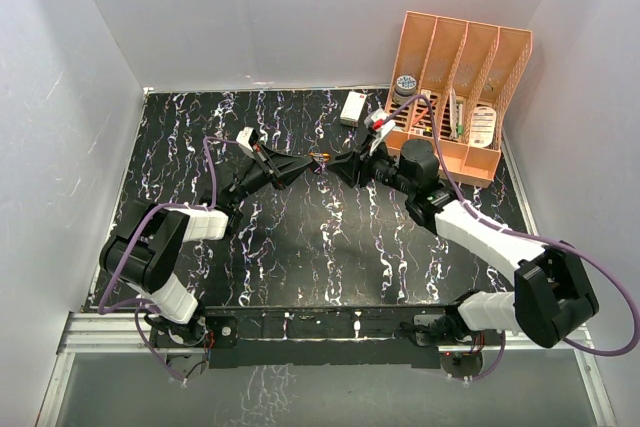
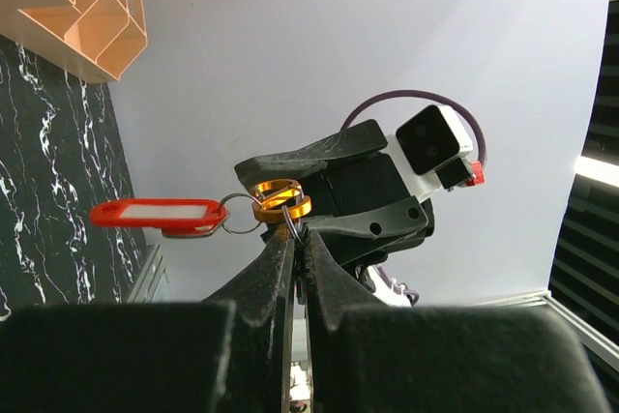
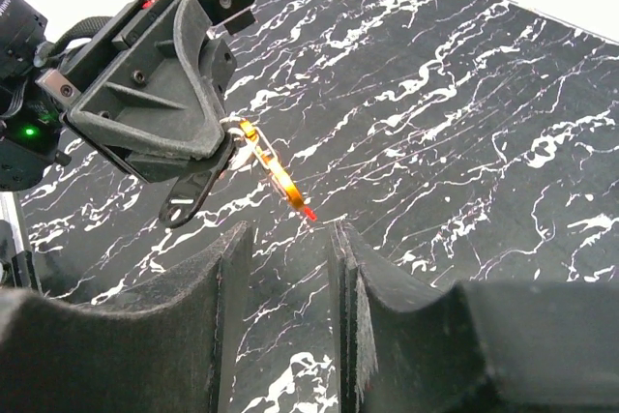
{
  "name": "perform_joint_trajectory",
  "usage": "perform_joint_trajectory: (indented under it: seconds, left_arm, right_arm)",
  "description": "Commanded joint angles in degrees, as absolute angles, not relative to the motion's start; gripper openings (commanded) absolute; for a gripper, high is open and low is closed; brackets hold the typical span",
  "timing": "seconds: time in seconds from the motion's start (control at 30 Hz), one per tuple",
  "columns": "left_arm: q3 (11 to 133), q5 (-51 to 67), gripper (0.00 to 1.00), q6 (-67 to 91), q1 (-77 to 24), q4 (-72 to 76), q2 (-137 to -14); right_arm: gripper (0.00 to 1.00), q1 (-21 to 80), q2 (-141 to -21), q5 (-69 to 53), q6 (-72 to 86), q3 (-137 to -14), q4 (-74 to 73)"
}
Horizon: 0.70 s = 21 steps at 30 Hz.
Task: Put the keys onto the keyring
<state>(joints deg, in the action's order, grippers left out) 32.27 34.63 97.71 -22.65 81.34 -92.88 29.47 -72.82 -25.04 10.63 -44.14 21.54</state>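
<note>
We see the left gripper (image 2: 297, 234) clamped shut on the black-headed key, which is joined to the keyring (image 2: 281, 200). It holds the ring up in the air over the table (image 1: 300, 277), about midway between the left and right edges and nearer the far edge than the near one. We judge the ring is lifted off the surface so that the other arm can get at it from the side.

The red-headed key (image 2: 160, 217) hangs off to one side on a small silver loop. It appears to be on the ring already, and it dangles free of both arms.

The right gripper (image 3: 288, 231) faces the ring head-on with its jaws parted and nothing between them. The ring sits just ahead of its fingertips. We read this as lining up to take hold of the ring or spread it.

We find the black-headed key at the left gripper's fingertips, and the second key looks already threaded.
</note>
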Motion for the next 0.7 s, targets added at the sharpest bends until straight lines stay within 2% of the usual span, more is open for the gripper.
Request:
perform_joint_trajectory:
  seconds: [0.0,0.4,0.5,0.6,0.67]
  left_arm:
    - [33.75,35.98,0.00,99.62,-22.45,94.13,-90.33]
    - [33.57,35.97,0.00,100.34,-22.42,95.30,-91.43]
    - [33.57,36.02,0.00,100.83,-22.42,96.14,-92.00]
    - [33.49,35.95,0.00,101.14,-22.47,96.79,-92.50]
    - [33.36,35.73,0.00,101.23,-22.48,97.01,-92.90]
  right_arm:
    - [0.34,28.68,-73.74,-27.15,10.07,-47.74,28.13]
    - [0.25,28.13,-78.32,-30.64,10.62,-50.84,29.44]
    - [0.19,28.13,-78.69,-30.93,10.69,-51.00,29.81]
    - [0.04,28.05,-78.53,-30.94,10.63,-51.06,30.06]
    - [0.00,28.04,-78.41,-30.82,10.59,-50.98,30.06]
